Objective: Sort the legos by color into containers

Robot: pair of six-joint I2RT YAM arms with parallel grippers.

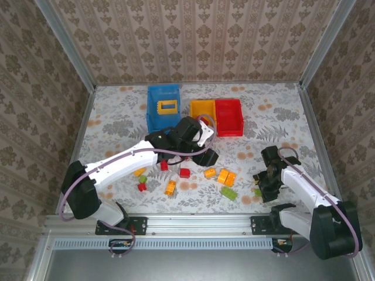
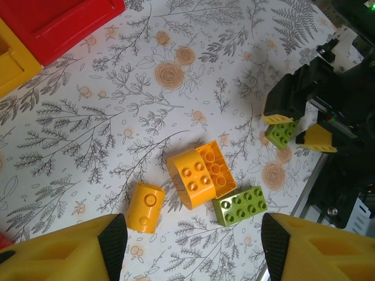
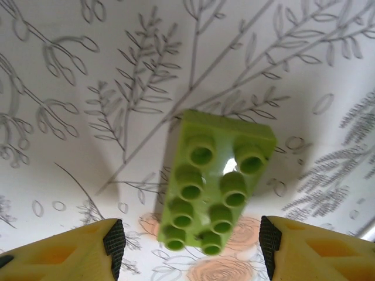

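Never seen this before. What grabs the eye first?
A blue bin, a yellow bin and a red bin stand at the table's far side. Colorful bricks lie scattered nearer the front. The right pincer stands open, a lime green brick between its fingers.

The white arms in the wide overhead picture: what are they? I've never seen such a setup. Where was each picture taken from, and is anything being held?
They are two robot arms, the left arm and the right arm, bolted at the near edge of a flowered table. The wide picture comes from a fixed camera above and behind them. The other two come from a small camera on each wrist, looking down past that arm's own yellow fingers.

At the back stand a blue bin holding a yellow frame, a yellow bin and a red bin. In front lie loose bricks in red, green and orange.

The left gripper is open above orange bricks, holding nothing. The right gripper is open around a green brick, with gaps either side, so nothing is pinched.
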